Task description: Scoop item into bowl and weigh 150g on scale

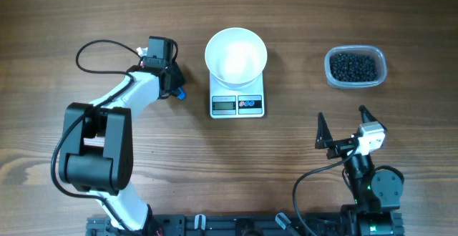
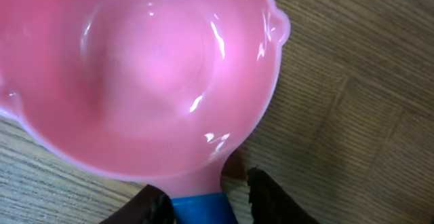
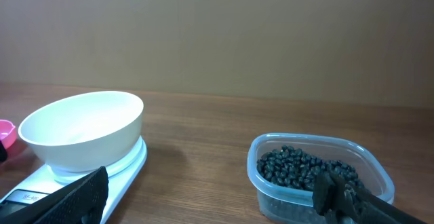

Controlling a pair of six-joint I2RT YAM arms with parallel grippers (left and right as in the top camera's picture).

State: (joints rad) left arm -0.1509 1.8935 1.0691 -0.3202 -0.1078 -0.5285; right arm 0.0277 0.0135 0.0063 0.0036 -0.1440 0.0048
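Smooth white bowl (image 1: 236,53) atop rectangular scale (image 1: 237,105); glossy pink scoop (image 2: 135,68) straddled by left end effector (image 2: 203,207), grip unclear; right end effector (image 1: 341,114) spread wide; woodgrain surface (image 1: 286,179).

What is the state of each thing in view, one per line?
bowl: empty, on the scale.
scale: bowl on it, display unreadable.
tub: lidless, holding black beads.
scoop: empty, on the table.
left end effector: open around the scoop's blue handle.
right end effector: open, holding nothing.
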